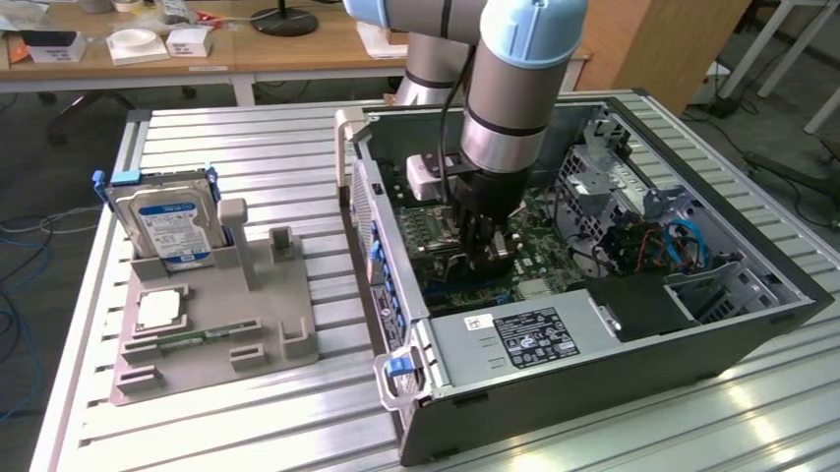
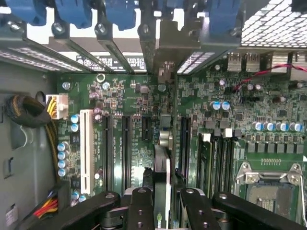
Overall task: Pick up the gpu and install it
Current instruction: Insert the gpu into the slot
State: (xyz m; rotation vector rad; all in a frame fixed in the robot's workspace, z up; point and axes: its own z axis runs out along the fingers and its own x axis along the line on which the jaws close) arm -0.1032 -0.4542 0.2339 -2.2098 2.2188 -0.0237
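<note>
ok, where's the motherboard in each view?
Exterior view: the motherboard lies on the floor of the open case, under the arm, toward the exterior view's right of the slot wall.
Wrist view: the motherboard lies beyond the fingers, with its slots facing the camera.
Shared landmark: the blue clips along the slot wall.

Looking straight down onto a green motherboard (image 2: 134, 115) inside the computer case. Black pincer (image 2: 162, 201) closed on the gpu (image 2: 162, 177), seen edge-on and standing upright over the board between black expansion slots (image 2: 125, 143). White slot (image 2: 86, 148) beside them. Memory slots (image 2: 216, 158) and bare CPU socket (image 2: 268, 191) further along. Blue slot-cover latches (image 2: 115, 12) at the case's rear wall. Yellow and red cable bundle (image 2: 45, 206) near the case wall.
</note>
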